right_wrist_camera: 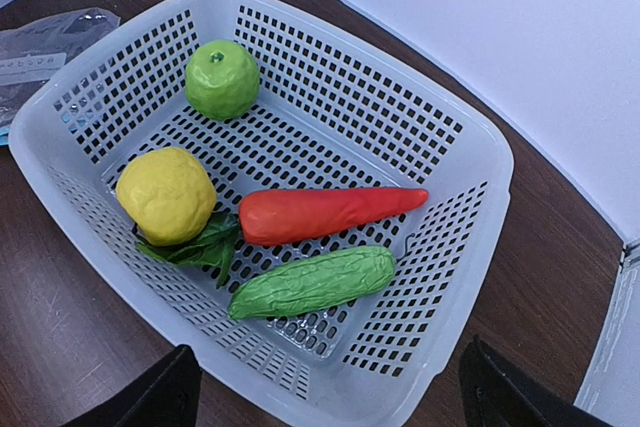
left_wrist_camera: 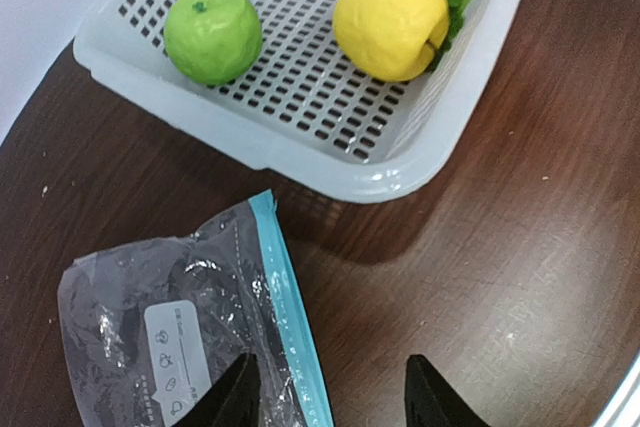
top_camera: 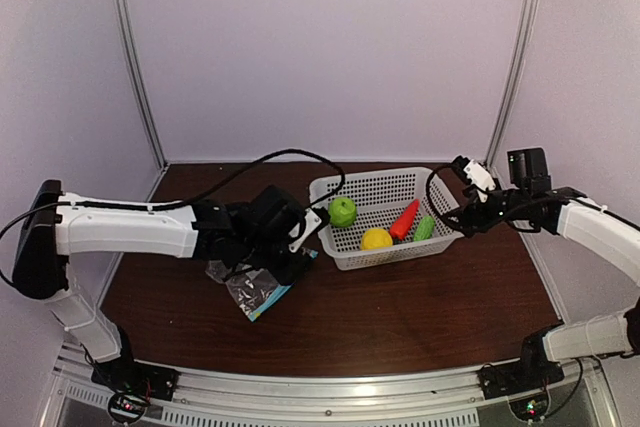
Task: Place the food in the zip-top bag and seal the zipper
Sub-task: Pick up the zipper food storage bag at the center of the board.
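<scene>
Left fingers (left_wrist_camera: pixel 235 399) partly spread, straddling zipper (left_wrist_camera: pixel 295 327) edge of zip-top bag (left_wrist_camera: pixel 120 297) on tabletop (left_wrist_camera: pixel 520 197), gripping nothing; right fingers (right_wrist_camera: pixel 150 397) spread wide over basket (right_wrist_camera: pixel 340 62), empty.

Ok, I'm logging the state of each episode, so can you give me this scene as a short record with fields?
food: green apple, yellow lemon, red carrot, green vegetable
food location: all four in the white basket
bag: lying flat on the table, beside the basket, no food in it
zipper: teal strip along one edge of the bag
left tool: open, over the bag's zipper edge
right tool: open, above the basket, holding nothing
progress: no food bagged yet
</scene>
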